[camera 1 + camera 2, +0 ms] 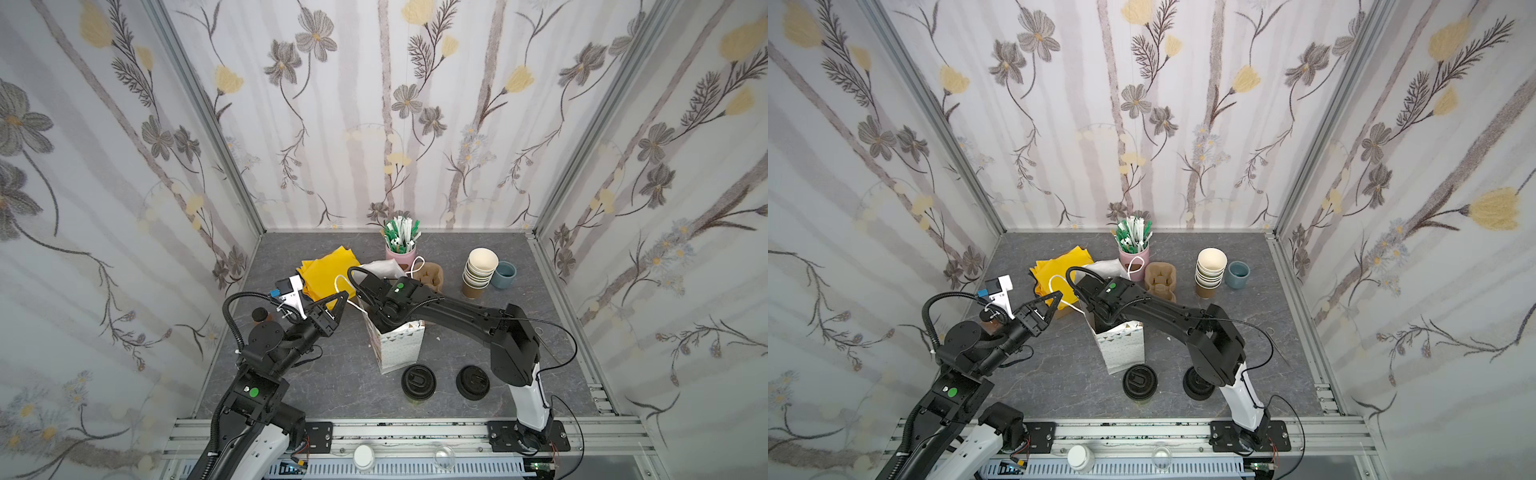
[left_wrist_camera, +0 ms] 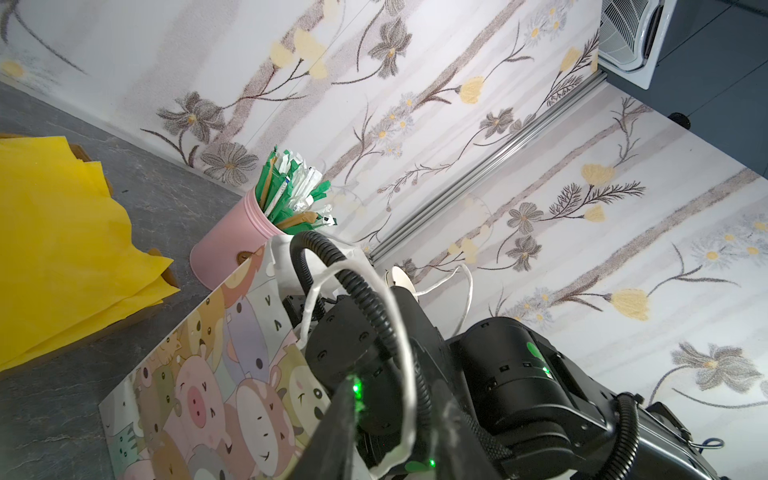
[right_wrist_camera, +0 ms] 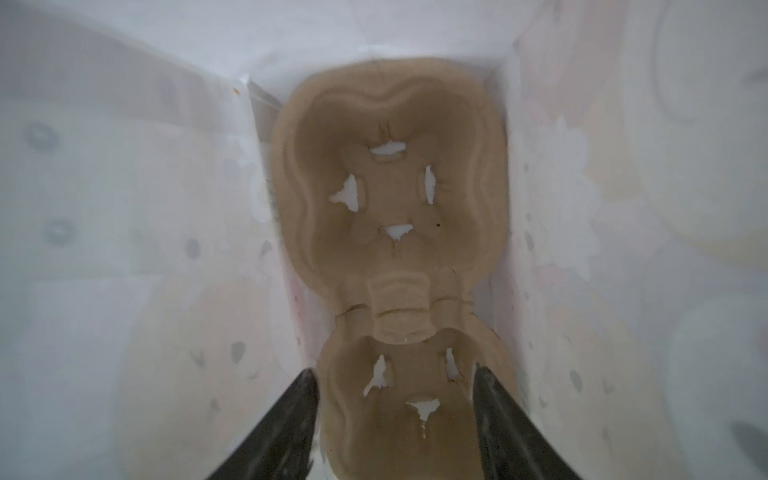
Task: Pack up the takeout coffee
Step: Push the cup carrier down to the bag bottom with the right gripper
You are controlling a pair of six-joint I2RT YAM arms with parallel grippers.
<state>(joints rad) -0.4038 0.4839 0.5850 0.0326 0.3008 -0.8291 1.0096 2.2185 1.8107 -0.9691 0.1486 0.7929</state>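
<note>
The takeout coffee (image 1: 419, 381) (image 1: 1140, 382), a brownish-green cup under a black sip lid, stands in front of the cartoon-print paper bag (image 1: 399, 349) (image 1: 1121, 349) (image 2: 208, 395). My right gripper (image 3: 395, 415) reaches down inside the bag and is open. Its fingers straddle the near end of a brown pulp cup carrier (image 3: 390, 208) on the bag's floor. In both top views the bag hides those fingers. My left gripper (image 1: 341, 297) (image 1: 1057, 296) (image 2: 395, 399) hovers at the bag's left rim with jaws apart. The white bag handle (image 2: 409, 374) runs loosely between them.
A pile of black lids (image 1: 472, 382) lies right of the coffee. Behind the bag are yellow napkins (image 1: 328, 270), a pink holder of sachets (image 1: 400, 249), a second carrier (image 1: 430, 276), stacked lidless cups (image 1: 478, 274) and a blue cup (image 1: 503, 275). A small lidded brown cup (image 1: 260, 314) stands by the left arm.
</note>
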